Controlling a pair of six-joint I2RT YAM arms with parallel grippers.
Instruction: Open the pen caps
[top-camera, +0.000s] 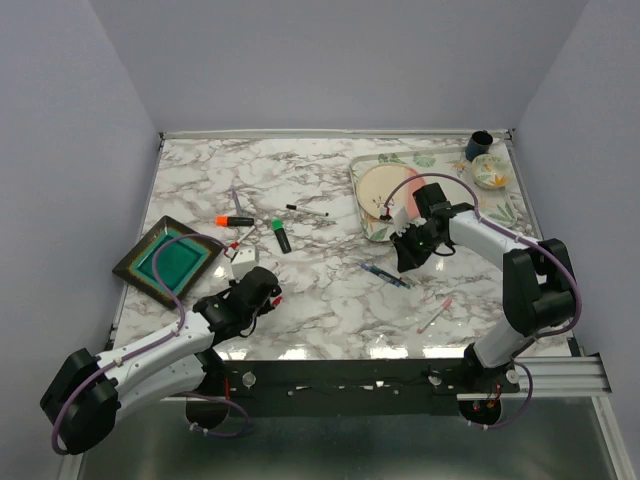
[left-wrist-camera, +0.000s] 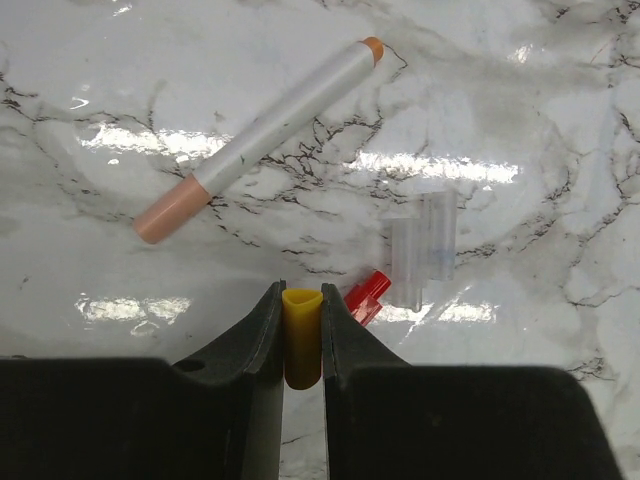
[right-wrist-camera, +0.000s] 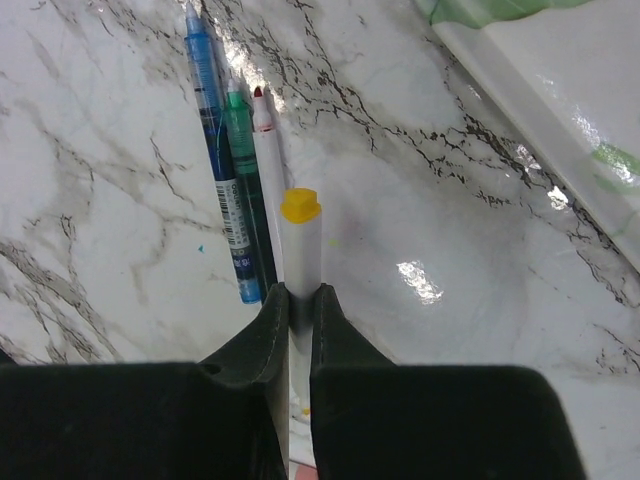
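Pinched tight in the left gripper (left-wrist-camera: 302, 300) sits the yellow cap (left-wrist-camera: 302, 345), off its pen (right-wrist-camera: 300, 240), which the right gripper (right-wrist-camera: 298, 300) clamps by the barrel. Light, hard, slick plastic, I judge: hold such caps across the sides, mid-length

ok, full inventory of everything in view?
yellow cap: 1, yellow, in left pincer
red cap: 1, red, beside it
clear caps: 2, clear, by red cap
white pen: 1, pink-ended, ahead of it
yellow-tipped pen: 1, white, in right pincer
grouped pens: 3, blue/green/white, beside it
highlighters: 2, orange and green caps, centre-left
black pen: 1, black, centre
pink pen: 1, pink, near right
green dish: 1, green, left
floral tray, pink plate, dark cup, bowl: 1 each, far right
left pincer: shut on yellow cap
right pincer: shut on yellow-tipped pen
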